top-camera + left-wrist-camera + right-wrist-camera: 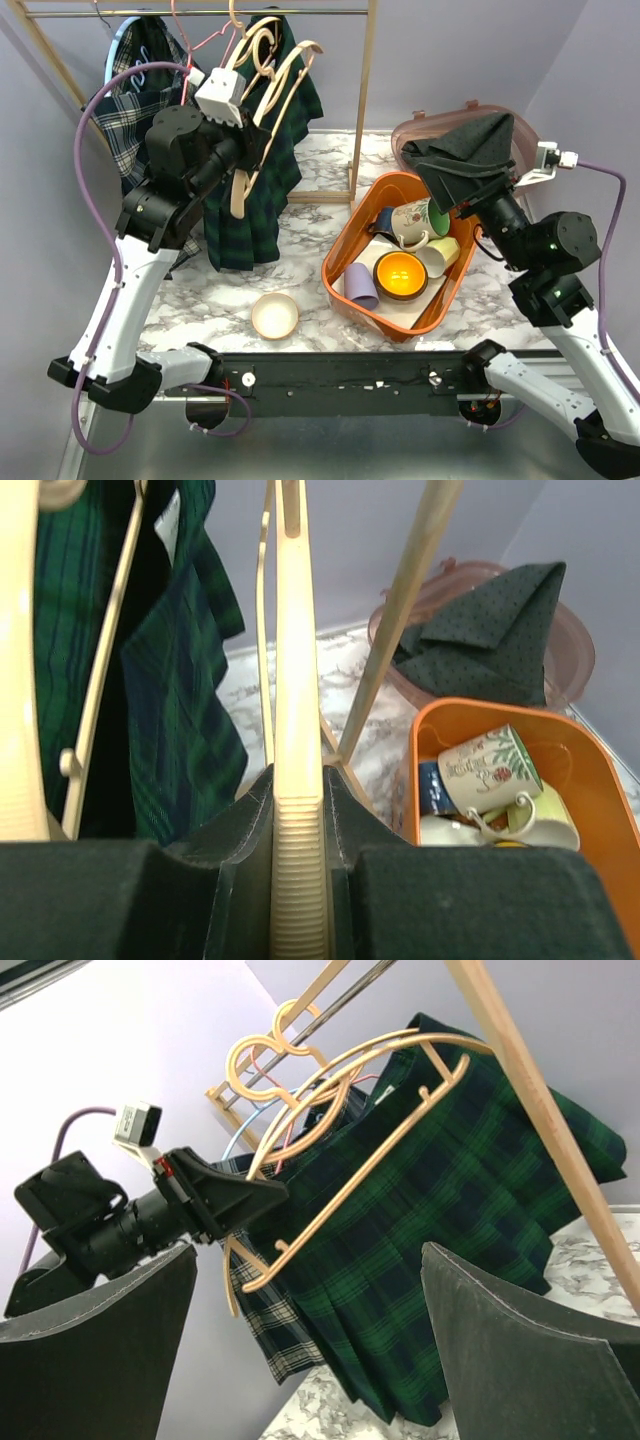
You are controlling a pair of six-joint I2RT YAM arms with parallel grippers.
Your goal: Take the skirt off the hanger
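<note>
Where the overhead view obscures it, left gripper (298, 795) clamps hanger (298, 650); right gripper (308, 1270) gapes.

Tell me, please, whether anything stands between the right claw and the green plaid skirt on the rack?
Partly. The rack's wooden upright crosses the skirt near its right edge in the right wrist view. Otherwise the open right claw faces the skirt with nothing visible between; the left claw grips a beige hanger at its left.

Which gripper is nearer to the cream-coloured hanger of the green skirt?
Left. The left gripper has its fingers shut on the hanger. The right gripper is open, apart from it, near the orange basket.
</note>
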